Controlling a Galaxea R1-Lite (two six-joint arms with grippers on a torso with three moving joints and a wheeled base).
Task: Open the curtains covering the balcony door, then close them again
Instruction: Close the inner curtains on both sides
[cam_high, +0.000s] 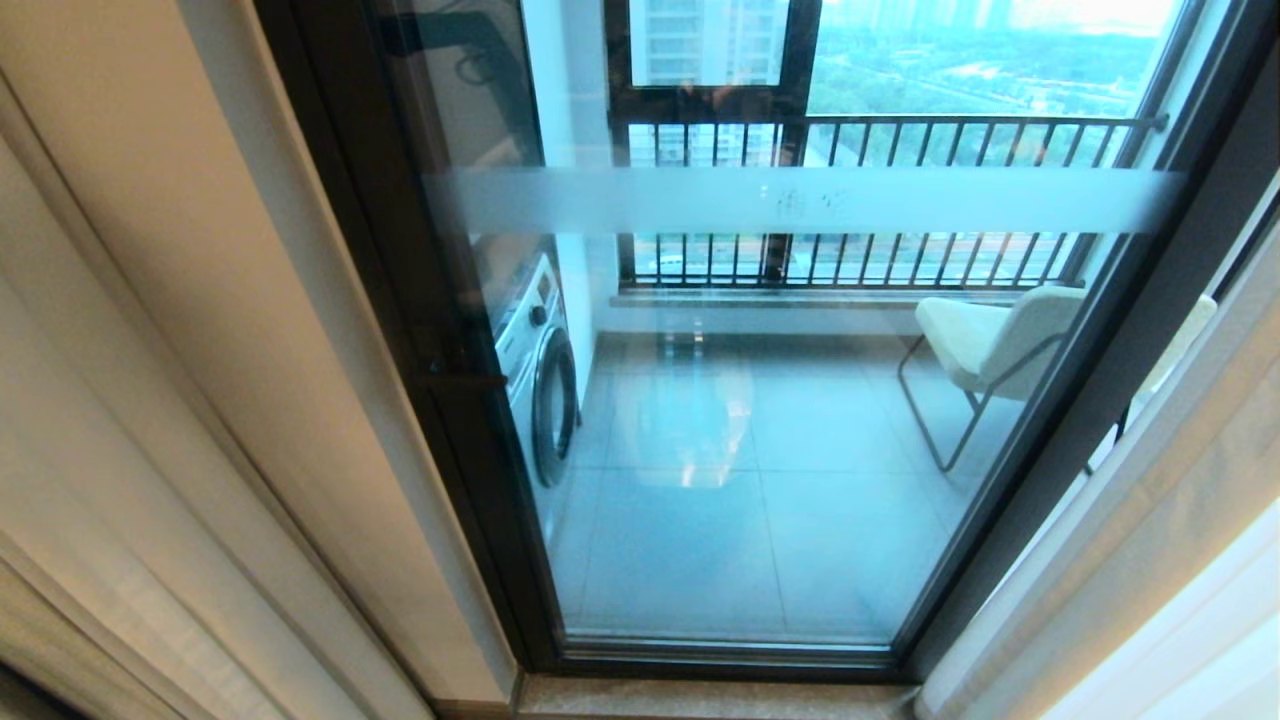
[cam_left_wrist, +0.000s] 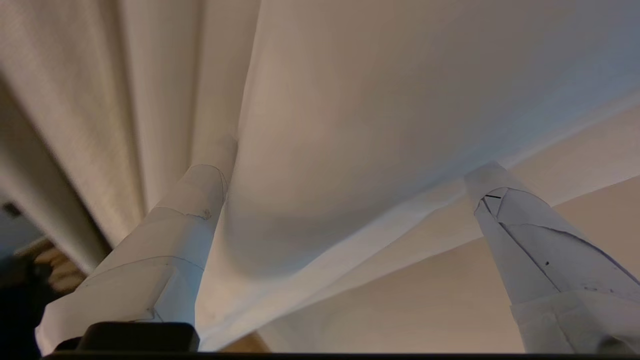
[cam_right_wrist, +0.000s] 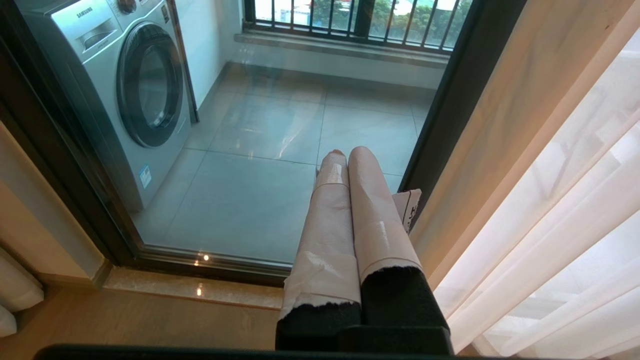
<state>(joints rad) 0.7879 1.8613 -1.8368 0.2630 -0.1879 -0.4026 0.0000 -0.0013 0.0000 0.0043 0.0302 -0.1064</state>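
Note:
The balcony door (cam_high: 750, 480) fills the middle of the head view: bare glass in a dark frame, crossed by a frosted band (cam_high: 800, 200). The curtains hang drawn aside, a cream-edged panel (cam_high: 200, 350) on the left and a sheer one (cam_high: 1150, 540) on the right. Neither arm shows in the head view. My left gripper (cam_left_wrist: 350, 185) is open, its white-wrapped fingers (cam_left_wrist: 195, 210) spread wide against pale curtain (cam_left_wrist: 375, 100) folds, and a fold runs across the gap between them. My right gripper (cam_right_wrist: 345, 152) is shut and empty, low before the door glass (cam_right_wrist: 250, 175), beside the sheer curtain (cam_right_wrist: 550, 225).
Behind the glass stand a washing machine (cam_high: 540, 370) on the left, a pale chair (cam_high: 990, 345) on the right and a black railing (cam_high: 900, 135) at the back. A stone sill (cam_right_wrist: 200, 290) runs along the foot of the door.

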